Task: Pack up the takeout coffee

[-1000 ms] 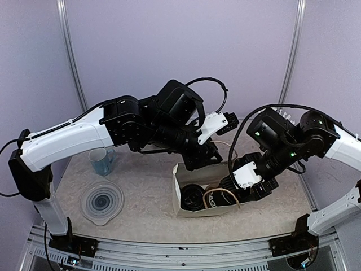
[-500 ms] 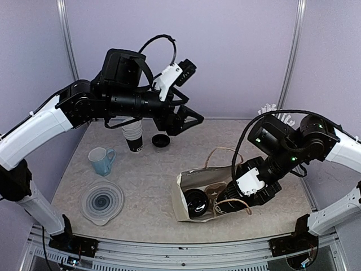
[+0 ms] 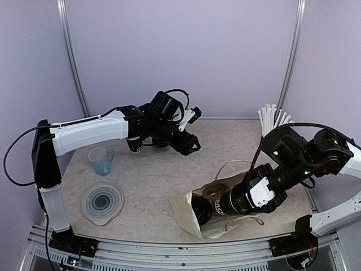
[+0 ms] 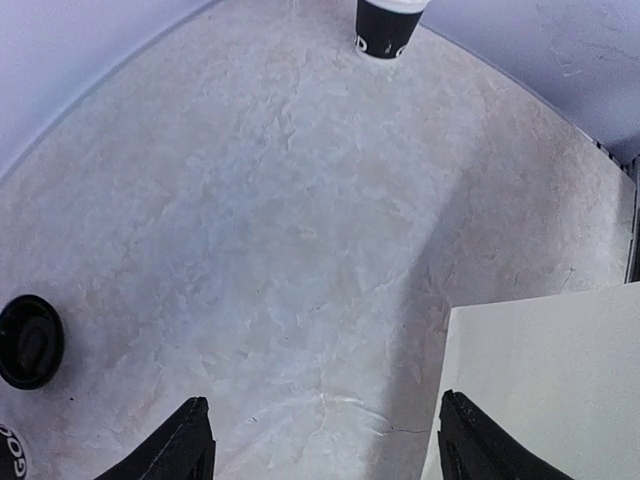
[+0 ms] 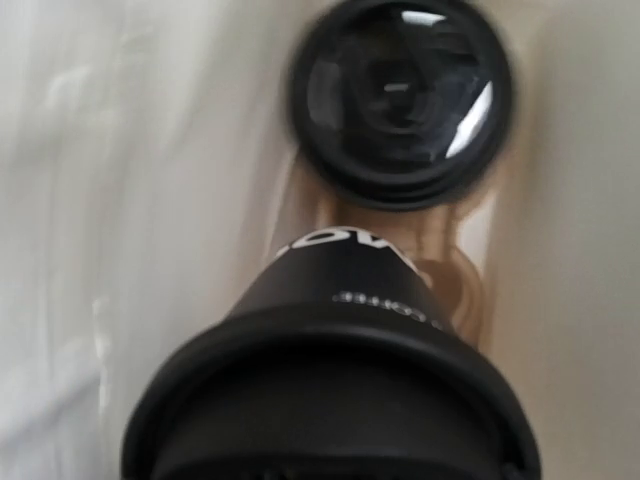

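My right gripper (image 3: pixel 241 199) is shut on a black lidded coffee cup (image 3: pixel 228 202) lying sideways in the mouth of the white paper bag (image 3: pixel 186 212). That cup (image 5: pixel 340 330) fills the right wrist view and hides the fingers. Beyond it a second lidded cup (image 5: pixel 400 100) sits in the brown carrier tray (image 5: pixel 472 290) inside the bag, also visible from above as the cup (image 3: pixel 201 209). My left gripper (image 4: pixel 330 440) is open and holds nothing, well above the bare tabletop at the back middle (image 3: pixel 190 145).
The bag's corner (image 4: pixel 545 380) lies right of my left fingers. A loose black lid (image 4: pixel 28 342) rests to their left. White straws (image 3: pixel 274 118) stand at the back right in a black cup (image 4: pixel 388 25). A blue mug (image 3: pixel 101 160) and a clear round lid (image 3: pixel 102 201) are at left.
My left gripper opened and its arm swung up off the bag, then came partway down over the back of the table. The bag has tipped over toward the front, the right gripper's cup with it.
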`<state>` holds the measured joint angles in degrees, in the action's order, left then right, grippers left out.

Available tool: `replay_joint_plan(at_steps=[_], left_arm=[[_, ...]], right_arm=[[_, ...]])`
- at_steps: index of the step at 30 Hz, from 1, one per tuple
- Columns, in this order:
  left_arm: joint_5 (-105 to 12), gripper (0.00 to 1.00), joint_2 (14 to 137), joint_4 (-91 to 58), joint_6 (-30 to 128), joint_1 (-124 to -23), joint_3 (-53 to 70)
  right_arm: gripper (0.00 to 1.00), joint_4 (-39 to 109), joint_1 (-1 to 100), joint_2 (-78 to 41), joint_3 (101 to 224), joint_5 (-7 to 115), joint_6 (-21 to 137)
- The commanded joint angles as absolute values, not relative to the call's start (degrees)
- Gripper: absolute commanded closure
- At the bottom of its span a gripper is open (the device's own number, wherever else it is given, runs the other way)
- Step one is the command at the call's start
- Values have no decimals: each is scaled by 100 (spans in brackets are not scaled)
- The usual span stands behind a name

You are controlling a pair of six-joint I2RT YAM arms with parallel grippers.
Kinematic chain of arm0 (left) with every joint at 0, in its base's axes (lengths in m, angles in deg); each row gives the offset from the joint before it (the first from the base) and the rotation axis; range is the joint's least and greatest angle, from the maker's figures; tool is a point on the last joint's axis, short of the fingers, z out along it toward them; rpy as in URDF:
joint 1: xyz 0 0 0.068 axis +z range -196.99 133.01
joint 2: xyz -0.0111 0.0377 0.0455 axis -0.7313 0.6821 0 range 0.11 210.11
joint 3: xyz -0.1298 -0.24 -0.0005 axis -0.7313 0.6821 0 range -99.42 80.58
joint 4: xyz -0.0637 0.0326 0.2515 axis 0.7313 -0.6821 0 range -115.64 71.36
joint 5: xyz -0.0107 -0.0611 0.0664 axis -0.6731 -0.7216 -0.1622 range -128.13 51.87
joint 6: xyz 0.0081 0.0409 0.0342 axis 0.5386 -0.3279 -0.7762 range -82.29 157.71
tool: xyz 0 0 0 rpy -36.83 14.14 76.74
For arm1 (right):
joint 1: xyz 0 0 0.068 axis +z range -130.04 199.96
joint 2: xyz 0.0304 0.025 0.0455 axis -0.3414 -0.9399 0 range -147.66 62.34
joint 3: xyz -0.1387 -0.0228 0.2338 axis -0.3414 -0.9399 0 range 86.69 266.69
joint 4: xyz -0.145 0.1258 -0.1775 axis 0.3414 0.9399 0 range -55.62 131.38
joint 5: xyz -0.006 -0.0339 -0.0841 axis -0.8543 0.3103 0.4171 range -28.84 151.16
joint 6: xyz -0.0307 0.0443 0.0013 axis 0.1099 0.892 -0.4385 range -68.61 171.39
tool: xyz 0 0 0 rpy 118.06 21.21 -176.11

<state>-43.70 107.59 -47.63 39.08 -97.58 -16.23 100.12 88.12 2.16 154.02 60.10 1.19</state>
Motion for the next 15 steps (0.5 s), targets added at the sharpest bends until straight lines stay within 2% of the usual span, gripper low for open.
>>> replay_joint_plan(at_steps=[1, 15], left_arm=[[-4714, 25, 11020, -4675, 4165, -9717, -1656], [-5427, 27, 11729, -4744, 4401, -9680, -1584]], right_arm=[[57, 9664, 8927, 494, 15130, 6227, -60], [57, 9369, 8966, 118, 15090, 7342, 689]])
